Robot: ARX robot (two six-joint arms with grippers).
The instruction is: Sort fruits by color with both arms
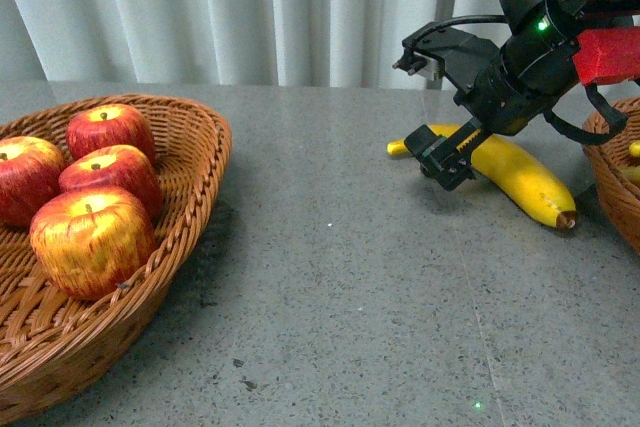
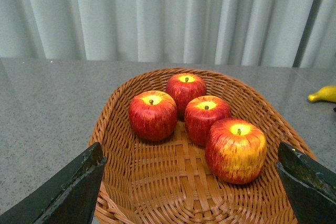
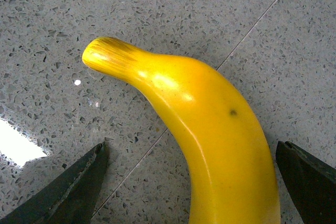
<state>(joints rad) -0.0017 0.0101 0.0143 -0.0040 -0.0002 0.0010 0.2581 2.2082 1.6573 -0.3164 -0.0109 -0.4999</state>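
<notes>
At far left, four red apples (image 1: pixel 85 187) sit grouped in a wicker basket (image 1: pixel 190 147), apparently already sorted by colour. The left tool (image 2: pixel 191 182), fingers spread wide and empty, hovers over that basket. Centre-right, one banana (image 1: pixel 525 182) lies flat on the grey desk (image 1: pixel 330 277), just beside a second basket (image 1: pixel 615 192). The right tool (image 1: pixel 440 112), open, straddles the banana's thick body, evidently positioned to grasp it.

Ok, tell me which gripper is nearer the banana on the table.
Right. The right gripper hangs open just above the banana, fingers either side. The left gripper faces the apple basket, far across the table.
</notes>
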